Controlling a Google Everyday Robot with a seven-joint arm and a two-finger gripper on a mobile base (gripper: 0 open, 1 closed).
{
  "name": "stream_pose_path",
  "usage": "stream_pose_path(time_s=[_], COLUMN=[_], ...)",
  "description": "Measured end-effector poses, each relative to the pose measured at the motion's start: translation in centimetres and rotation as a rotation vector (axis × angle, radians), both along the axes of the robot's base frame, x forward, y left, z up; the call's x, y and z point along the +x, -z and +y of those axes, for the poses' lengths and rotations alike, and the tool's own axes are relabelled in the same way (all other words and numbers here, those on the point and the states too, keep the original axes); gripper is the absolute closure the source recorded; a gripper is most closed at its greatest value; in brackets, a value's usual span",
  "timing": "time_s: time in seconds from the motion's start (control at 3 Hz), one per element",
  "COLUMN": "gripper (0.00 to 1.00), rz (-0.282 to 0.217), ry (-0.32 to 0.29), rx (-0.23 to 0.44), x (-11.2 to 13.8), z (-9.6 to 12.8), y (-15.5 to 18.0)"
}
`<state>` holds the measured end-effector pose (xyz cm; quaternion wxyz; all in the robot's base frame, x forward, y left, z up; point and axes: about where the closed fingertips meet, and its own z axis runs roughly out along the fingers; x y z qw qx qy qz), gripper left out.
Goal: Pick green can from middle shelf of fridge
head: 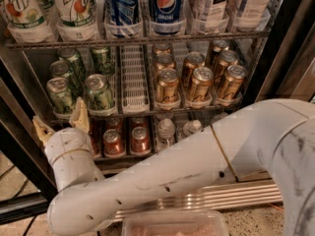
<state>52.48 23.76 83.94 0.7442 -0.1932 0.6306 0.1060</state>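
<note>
Several green cans stand in two lanes at the left of the middle shelf [135, 90] of the fridge [275, 48]. The front ones are a green can [60, 95] at far left and another green can [99, 92] beside it. My gripper [61, 123] is just in front of and below these two cans, at the shelf's front edge. Its tan fingers [80, 115] point up and stand apart with nothing between them. The white arm [197, 161] crosses the lower picture from the right.
Gold cans [199, 82] fill the shelf's right lanes, and a white slotted lane [134, 77] between is bare. Tall soda cans [165, 6] stand on the rack above. Red cans [140, 139] and small water bottles [166, 130] sit below. A plastic container [174, 224] lies at the bottom.
</note>
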Motion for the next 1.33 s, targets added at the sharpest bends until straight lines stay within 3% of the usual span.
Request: stream_pose_path(time_s=[1.33], gripper=[0.4], rz=[-0.052], ry=[0.023], rx=[0.025], x=[1.7], z=[0.4], y=[-0.5])
